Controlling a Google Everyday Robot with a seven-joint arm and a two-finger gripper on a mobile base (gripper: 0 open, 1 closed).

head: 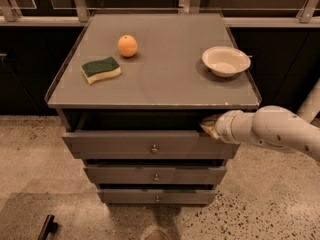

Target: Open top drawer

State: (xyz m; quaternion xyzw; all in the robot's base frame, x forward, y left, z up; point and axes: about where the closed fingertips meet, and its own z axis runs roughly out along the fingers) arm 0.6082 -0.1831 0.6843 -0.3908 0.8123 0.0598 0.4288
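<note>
The top drawer (120,145) is the widest grey front under the cabinet top, with a small round silver knob (154,148) at its centre. It stands pulled out, with a dark gap above its front edge. My gripper (209,126) is at the drawer's upper right corner, at the end of my white arm (270,129), which comes in from the right. The gripper's tip lies at the drawer's top edge, just under the cabinet top.
Two narrower grey drawers (155,175) sit below. On the cabinet top (165,79) lie an orange (127,45), a green and yellow sponge (101,69) and a white bowl (226,60). A dark object (47,227) lies on the speckled floor at the lower left.
</note>
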